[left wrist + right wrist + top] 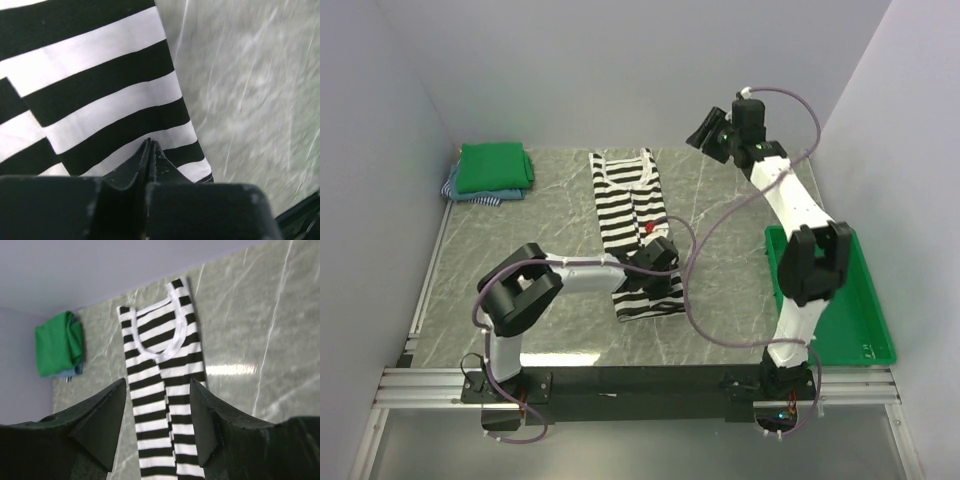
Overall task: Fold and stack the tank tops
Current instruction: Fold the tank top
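A black-and-white striped tank top lies flat in the middle of the table, folded lengthwise into a long strip with the neckline at the far end. My left gripper sits low over its near half, and the fingertips are pressed together just above the stripes. No fabric shows between them. My right gripper hangs open high at the back right, empty, looking down on the striped top between its fingers. A folded green tank top rests on folded blue ones at the back left.
A rigid green plastic tray sits at the right edge, partly behind the right arm. Grey walls close the table on the left, back and right. A cable loops from the right arm over the table near the striped top's right side.
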Available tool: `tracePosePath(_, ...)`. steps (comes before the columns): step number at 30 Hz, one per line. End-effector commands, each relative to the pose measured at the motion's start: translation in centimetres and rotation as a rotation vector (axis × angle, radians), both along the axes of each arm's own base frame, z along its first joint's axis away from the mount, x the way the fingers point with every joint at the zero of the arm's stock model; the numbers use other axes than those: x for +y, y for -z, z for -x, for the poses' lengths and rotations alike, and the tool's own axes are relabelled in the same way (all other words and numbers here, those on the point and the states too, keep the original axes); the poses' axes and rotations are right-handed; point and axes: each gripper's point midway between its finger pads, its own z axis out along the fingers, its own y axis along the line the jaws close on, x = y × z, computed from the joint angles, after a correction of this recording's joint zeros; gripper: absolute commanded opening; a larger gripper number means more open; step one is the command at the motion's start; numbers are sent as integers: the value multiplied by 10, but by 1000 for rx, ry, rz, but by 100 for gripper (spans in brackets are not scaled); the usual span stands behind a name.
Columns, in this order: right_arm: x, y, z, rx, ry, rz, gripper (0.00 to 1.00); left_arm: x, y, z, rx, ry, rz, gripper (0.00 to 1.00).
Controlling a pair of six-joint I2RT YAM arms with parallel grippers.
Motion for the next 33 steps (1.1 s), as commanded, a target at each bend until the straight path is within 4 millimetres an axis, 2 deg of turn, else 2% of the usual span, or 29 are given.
tracePosePath(1,-2,3,38,7,8,-5,61,21,11,38,39,76,-68,7)
tracePosePath(2,-5,31,54,67,12,4,61,19,5,39,28,71,-48,13)
tracePosePath(3,-6,37,65,80,10,3,61,20,1,39,16,63,-35,22)
tracePosePath(4,-10,47,84,94,17,0,61,16,-18,36,-14,50,16,25)
tracePosePath(6,-6,59,106,112,10,13,61,17,-36,32,-54,21,60,32)
tracePosePath(7,-3,55,120,96,3,21,61,18,-55,29,-89,2,100,33)
tracePosePath(8,-8,80,138,147,23,56,60,20,-63,29,-90,-26,120,33)
tracePosePath(9,-8,76,151,132,27,58,59,24,-77,29,-111,-48,147,34)
tracePosePath(10,3,101,176,176,-13,83,59,29,-83,29,-113,-73,157,34)
tracePosePath(11,5,105,186,173,-10,99,58,35,-85,28,-102,-129,170,33)
tracePosePath(12,10,98,200,149,-15,96,56,49,-85,33,-85,-166,156,28)
tracePosePath(13,21,116,222,176,-54,123,54,55,-85,36,-66,-207,166,24)
tracePosePath(14,24,119,233,173,-61,132,53,61,-83,38,-59,-225,166,22)
tracePosePath(15,25,122,240,178,-52,128,52,72,-71,45,-39,-238,137,19)
tracePosePath(16,26,127,252,176,-69,122,48,77,-71,47,-24,-267,148,16)
tracePosePath(18,40,131,268,177,-123,106,31,94,-55,54,-1,-294,101,9)
tracePosePath(20,53,141,284,197,-176,115,25,102,-45,59,17,-322,86,7)
tracePosePath(21,60,144,289,208,-194,114,20,112,-32,64,36,-331,59,5)
tracePosePath(23,71,155,297,228,-228,131,16,115,-24,66,53,-343,67,2)
tracePosePath(24,81,165,308,252,-262,152,15,122,-16,69,59,-351,46,2)
tracePosePath(27,97,182,324,283,-303,183,14,132,-6,73,75,-375,18,1)
tracePosePath(33,112,205,353,337,-344,199,11,145,8,83,106,-397,2,0)
